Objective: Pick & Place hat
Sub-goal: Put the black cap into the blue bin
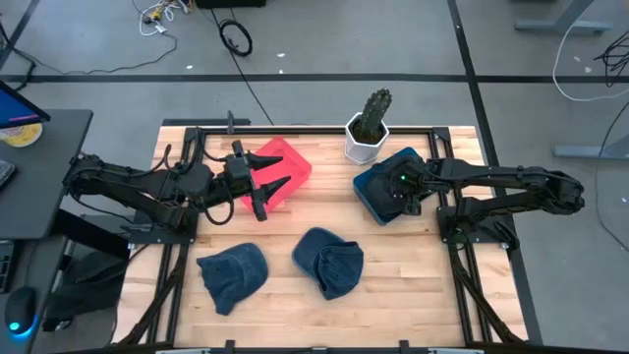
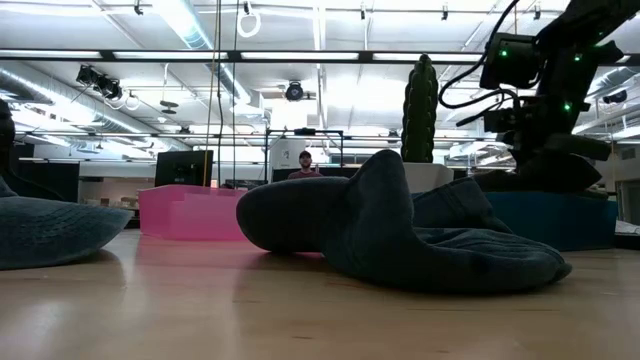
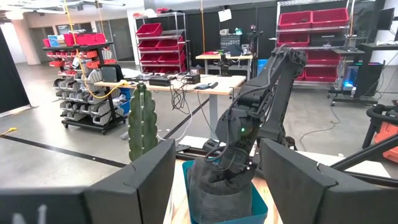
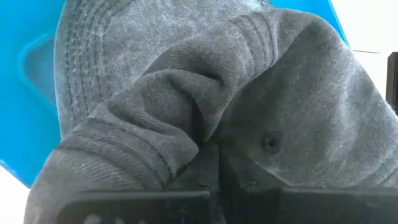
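Note:
Three dark denim-blue hats are in view. Two lie flat on the wooden table near its front edge, one [image 1: 234, 273] to the left and one [image 1: 329, 261] at the centre; the centre one fills the low view [image 2: 400, 235]. The third hat [image 3: 219, 186] stands bunched in the blue bin [image 1: 378, 197], under my right gripper [image 1: 403, 187], which is shut on it. My left gripper [image 1: 263, 187] hovers open over the pink bin [image 1: 285, 167] and touches nothing. My right gripper pinches a raised fold of the hat's fabric [image 4: 186, 149] between its two fingers [image 4: 249, 177], coming from above and pointing down. The hat stands bunched beneath the fingers inside the blue bin [image 4: 25, 74], its lower part resting on the bin's floor.
A cactus in a white pot [image 1: 368, 130] stands at the table's far edge, between the two bins. The pink bin [image 2: 190, 212] and blue bin [image 2: 555, 218] sit side by side on the far half. Bare wood lies between the bins and the two hats.

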